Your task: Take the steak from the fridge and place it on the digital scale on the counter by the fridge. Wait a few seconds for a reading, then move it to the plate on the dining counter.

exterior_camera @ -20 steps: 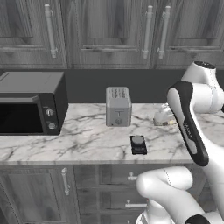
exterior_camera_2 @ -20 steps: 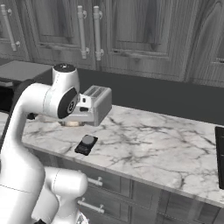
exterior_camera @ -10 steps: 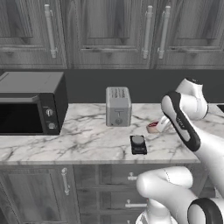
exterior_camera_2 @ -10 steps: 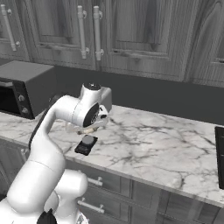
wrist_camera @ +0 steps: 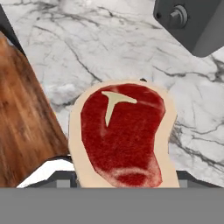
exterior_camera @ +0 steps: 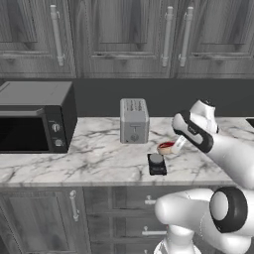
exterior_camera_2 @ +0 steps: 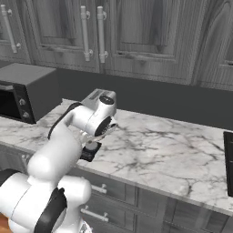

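steak [wrist_camera: 122, 135] hiding the end effector's fingertips (hand view), digital scale [exterior_camera_2: 89, 151] partly behind arm

A white-grey veined marble counter [exterior_camera: 99, 161] ran beneath dark cabinets. On it stood a black microwave [exterior_camera: 34, 116] at the left, a silver toaster [exterior_camera: 134, 120] near the middle, and a small black digital scale [exterior_camera: 157, 163] close to the front edge.

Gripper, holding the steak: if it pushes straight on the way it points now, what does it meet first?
Most likely the marble counter: the hand view looks down at bare marble past the steak. In the left base view the gripper hangs beside the scale, so depth there is uncertain.
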